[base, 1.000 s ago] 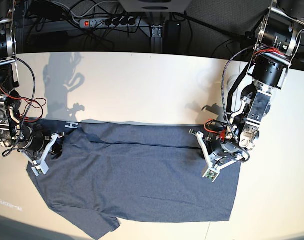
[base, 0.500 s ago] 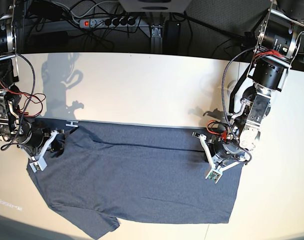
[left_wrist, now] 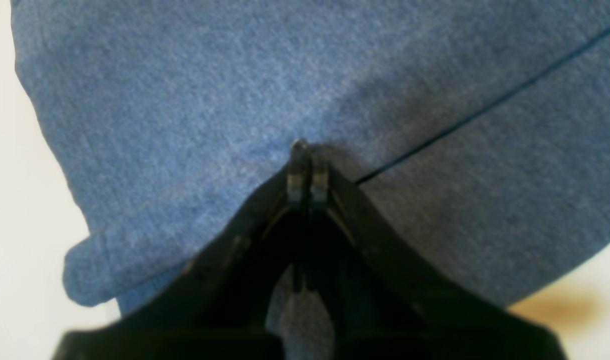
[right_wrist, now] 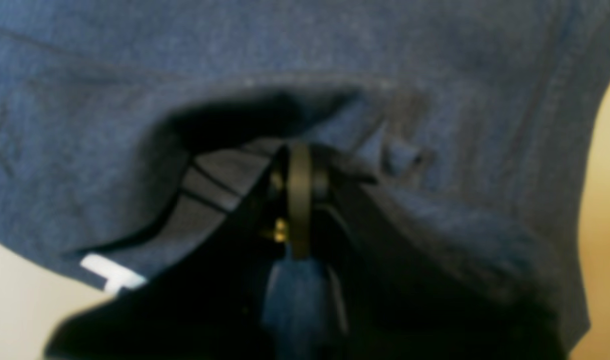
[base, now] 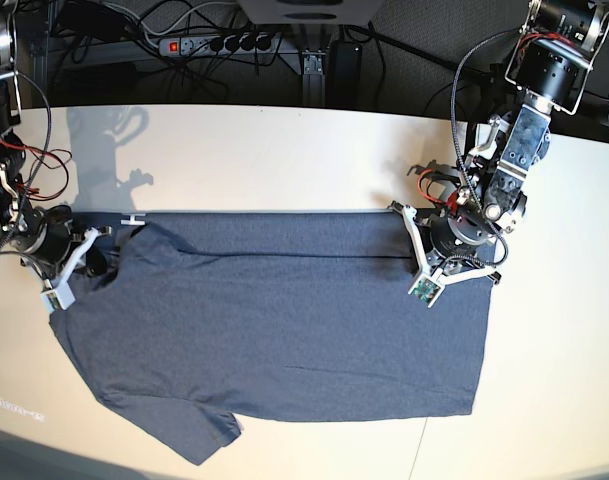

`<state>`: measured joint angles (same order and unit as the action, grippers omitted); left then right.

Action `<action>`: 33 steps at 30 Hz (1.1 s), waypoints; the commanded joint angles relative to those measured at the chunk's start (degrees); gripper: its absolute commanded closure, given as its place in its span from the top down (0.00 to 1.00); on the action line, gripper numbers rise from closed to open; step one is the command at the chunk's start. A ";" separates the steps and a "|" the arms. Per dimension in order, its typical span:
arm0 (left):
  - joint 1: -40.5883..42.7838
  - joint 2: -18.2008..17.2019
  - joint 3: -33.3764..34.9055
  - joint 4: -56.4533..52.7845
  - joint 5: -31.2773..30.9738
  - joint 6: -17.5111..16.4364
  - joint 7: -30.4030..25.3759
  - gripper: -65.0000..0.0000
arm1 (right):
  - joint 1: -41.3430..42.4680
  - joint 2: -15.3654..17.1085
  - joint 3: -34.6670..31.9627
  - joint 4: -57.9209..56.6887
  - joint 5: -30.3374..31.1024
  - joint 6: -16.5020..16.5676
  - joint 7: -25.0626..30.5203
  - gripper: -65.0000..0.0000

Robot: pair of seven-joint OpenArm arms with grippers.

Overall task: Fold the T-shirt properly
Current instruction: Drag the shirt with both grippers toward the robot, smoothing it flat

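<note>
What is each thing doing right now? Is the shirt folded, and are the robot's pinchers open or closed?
T-shirt: spread flat on the table, far edge folded over once, one sleeve sticking out at the near corner.
Left end effector: shut, pinching a fold of the shirt.
Right end effector: shut, gripping the shirt near the collar end.
Table: white, holding the shirt.
Power strip: behind the table, its red switch showing.

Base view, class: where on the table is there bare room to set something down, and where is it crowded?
Free: the wide strip of table between the T-shirt and the far edge, and the right margin beside the shirt's side edge. Crowded: the shirt's two far corners, where the left gripper and right gripper are shut on cloth.
</note>
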<state>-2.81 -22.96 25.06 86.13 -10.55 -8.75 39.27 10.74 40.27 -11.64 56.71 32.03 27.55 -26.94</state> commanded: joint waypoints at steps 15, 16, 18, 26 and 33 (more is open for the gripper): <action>9.53 -1.86 -0.02 9.51 3.37 1.44 4.79 0.00 | -18.97 1.92 14.16 9.31 -3.50 -0.28 -8.07 0.00; 9.75 -1.86 -0.02 9.55 3.37 2.05 4.87 0.00 | -19.82 1.90 14.64 9.86 -3.50 -0.28 -8.07 0.00; 9.86 -1.86 -0.02 9.55 3.34 2.12 5.77 0.00 | -21.27 1.90 15.56 10.84 -3.50 -0.28 -8.09 0.00; 11.91 -1.97 -0.02 9.75 3.37 2.10 6.19 0.00 | -27.12 1.90 19.37 14.05 -3.50 -0.28 -8.07 0.00; 16.65 -1.97 -0.02 13.88 4.46 2.12 5.97 0.00 | -28.57 1.90 19.52 14.43 -3.52 -0.28 -8.31 0.00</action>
<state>12.95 -24.21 24.99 100.36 -5.87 -7.49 40.10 -16.27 41.12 8.05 72.05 33.32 27.64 -27.53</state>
